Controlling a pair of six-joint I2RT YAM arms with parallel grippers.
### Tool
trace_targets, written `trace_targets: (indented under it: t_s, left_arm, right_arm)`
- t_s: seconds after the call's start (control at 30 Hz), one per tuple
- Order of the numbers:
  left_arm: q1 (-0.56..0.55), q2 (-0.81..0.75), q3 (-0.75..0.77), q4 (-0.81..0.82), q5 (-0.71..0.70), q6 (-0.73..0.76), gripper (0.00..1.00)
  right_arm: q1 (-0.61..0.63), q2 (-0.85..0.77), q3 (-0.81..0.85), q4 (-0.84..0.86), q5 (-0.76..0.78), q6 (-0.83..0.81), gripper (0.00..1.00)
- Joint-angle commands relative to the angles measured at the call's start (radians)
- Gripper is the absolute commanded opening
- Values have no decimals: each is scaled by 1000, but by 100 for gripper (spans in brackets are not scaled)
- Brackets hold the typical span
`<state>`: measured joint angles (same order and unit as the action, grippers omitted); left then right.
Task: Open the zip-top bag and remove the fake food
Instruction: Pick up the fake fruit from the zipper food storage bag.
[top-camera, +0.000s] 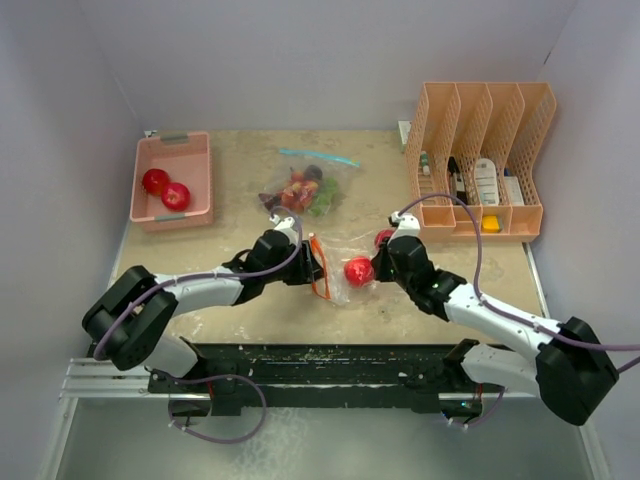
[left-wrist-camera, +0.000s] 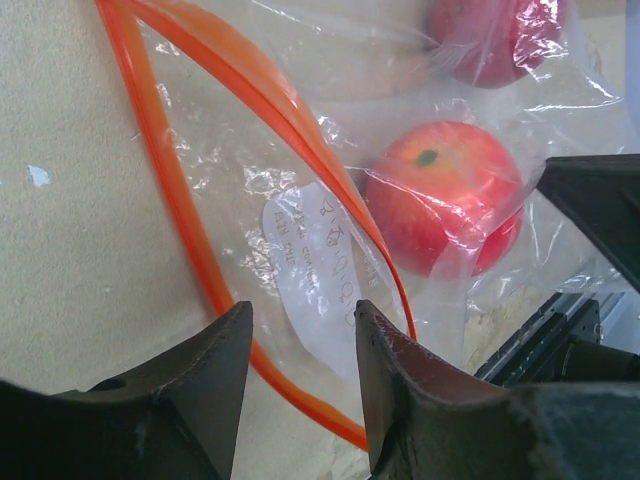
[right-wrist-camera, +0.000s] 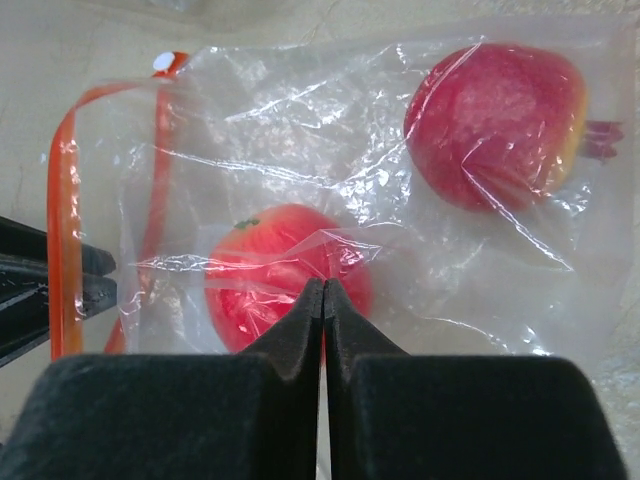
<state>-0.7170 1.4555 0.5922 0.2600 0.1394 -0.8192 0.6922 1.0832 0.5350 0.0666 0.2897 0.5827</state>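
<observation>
Zip-top bag (right-wrist-camera: 300, 130) lies flat at the middle of the counter (top-camera: 240, 180), between the two arms, with its orange seal (right-wrist-camera: 63, 230) toward the left arm. Inside it is the fake food: a red apple (right-wrist-camera: 250, 275) nearer the seal and a darker red fruit (right-wrist-camera: 495, 125) toward the far corner. Right jaws are pressed fully together, pinching the clear film just in front of the apple. Left jaws stand partly apart, straddling the orange seal and the bag's white label (left-wrist-camera: 320, 260), with no firm hold visible. Farther back, a second bag (top-camera: 310, 190) holds mixed toy food, and a pink bin (top-camera: 185, 160) at the far left holds two red fruits (top-camera: 165, 188).
</observation>
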Motion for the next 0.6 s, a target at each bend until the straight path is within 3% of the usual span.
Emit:
trace_targets:
  t_s: [0.0, 0.37, 0.57]
  left_arm:
    - [-31, 13, 53, 64, -36, 20, 48]
    - [-67, 93, 83, 78, -65, 29, 46]
    - [-67, 92, 57, 153, -61, 68, 73]
  right_arm:
    - [-4, 32, -26, 107, -33, 21, 0]
    - [-6, 172, -58, 242, -73, 34, 0]
    - [-9, 272, -68, 332, -95, 19, 0]
